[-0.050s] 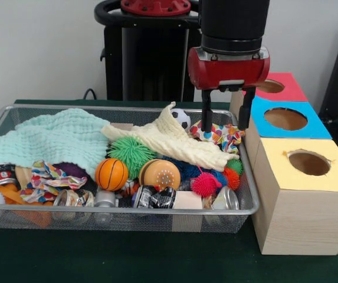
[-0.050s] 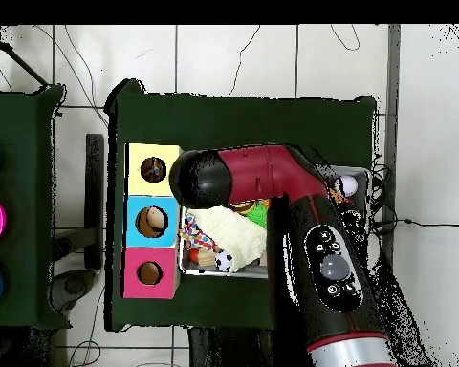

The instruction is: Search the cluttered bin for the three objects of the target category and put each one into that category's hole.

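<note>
Front view: red-and-black gripper (image 1: 223, 128) hangs over the wire mesh bin (image 1: 15, 112), at the end beside the wooden three-hole box (image 1: 298, 218). Jaws apart, empty, tips well above the clutter. Target category not stated, so the task's thing cannot be named. Candidates lie toward the bin's front rim, lower than the jaws: orange mini basketball (image 1: 111, 174), pink spiky rubber ball (image 1: 205, 184), green spiky ball (image 1: 131, 154). Cream knitted cloth (image 1: 174, 141) runs diagonally across the clutter.

Overhead view: the arm (image 2: 300, 220) covers most of the bin; small soccer ball (image 2: 224, 260) shows at the bin's corner nearest the red-topped hole (image 2: 149, 273). Jaws hidden here.
</note>
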You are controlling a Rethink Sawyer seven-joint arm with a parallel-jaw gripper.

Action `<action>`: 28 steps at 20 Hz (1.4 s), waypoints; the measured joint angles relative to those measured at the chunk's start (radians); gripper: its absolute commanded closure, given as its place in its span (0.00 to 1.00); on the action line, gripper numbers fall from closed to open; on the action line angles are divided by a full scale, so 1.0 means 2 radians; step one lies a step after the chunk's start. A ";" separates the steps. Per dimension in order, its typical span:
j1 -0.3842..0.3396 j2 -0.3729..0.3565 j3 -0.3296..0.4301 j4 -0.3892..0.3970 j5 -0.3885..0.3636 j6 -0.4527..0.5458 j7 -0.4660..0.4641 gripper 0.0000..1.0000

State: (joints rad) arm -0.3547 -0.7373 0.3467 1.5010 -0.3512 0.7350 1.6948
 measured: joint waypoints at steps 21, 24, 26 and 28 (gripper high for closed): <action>-0.067 0.015 0.000 -0.006 -0.001 0.000 0.000 0.00; -0.081 0.017 0.000 -0.011 -0.001 0.000 0.000 0.00; -0.084 0.018 0.000 -0.013 -0.002 0.000 0.000 0.00; -0.093 0.022 0.000 -0.021 -0.003 0.000 0.000 0.00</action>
State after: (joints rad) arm -0.5413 -0.6936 0.3460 1.4583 -0.3567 0.7349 1.6948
